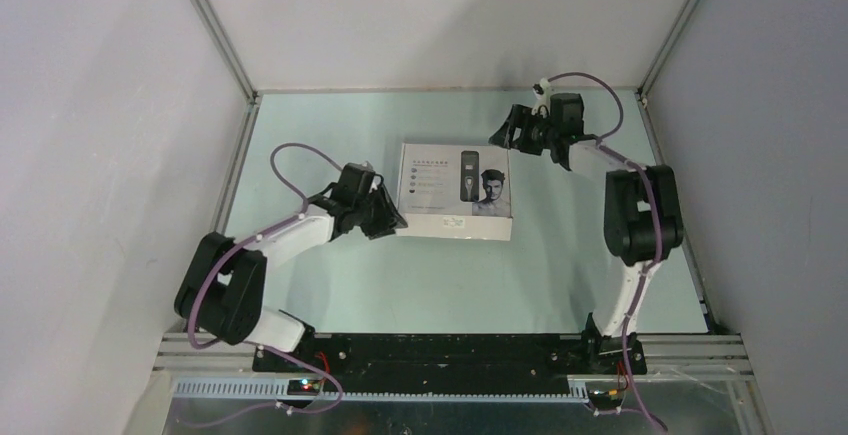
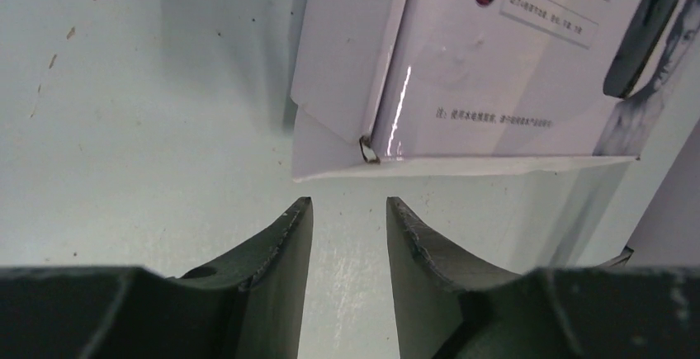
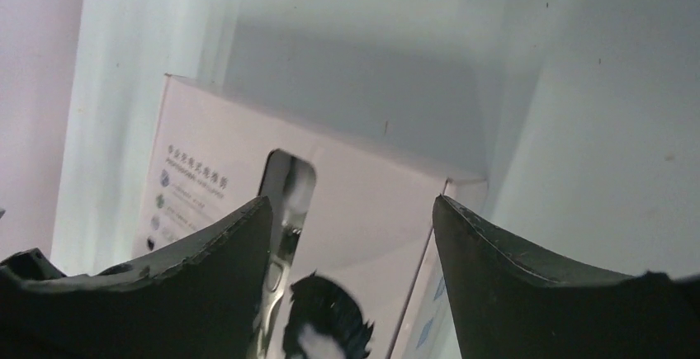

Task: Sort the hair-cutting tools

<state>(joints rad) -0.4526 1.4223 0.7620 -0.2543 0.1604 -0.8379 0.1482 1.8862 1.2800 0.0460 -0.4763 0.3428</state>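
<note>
From the top camera, you have the white box (image 1: 456,192) lying flat in the middle of the table (image 1: 330,285), printed face up and closed. None of the hair-cutting tools is in sight anywhere; going by the print, I judge they are inside that box. Your left gripper (image 1: 388,217) sits low at the box's near left corner. Your right gripper (image 1: 512,135) hangs by the far right corner.

In the left wrist view, the jaws stand narrow, with a clear gap and nothing in it. The box's corner, where a flap edge sticks out, lies just ahead of the fingertips (image 2: 290,225) and does not touch them. Drive forward like this and the tips will likely shove the light box across the table rather than catch the flap. That would slide it out from under the other arm.

In the right wrist view, the jaws stand wide and empty, with the box's edge below and between the fingers (image 3: 235,227). You cannot tell from here whether they are low enough to touch the cardboard. Close too high and you pinch air; close too hard on the wall and you may crush the cardboard or tip the box, spilling the tools unsorted
</note>
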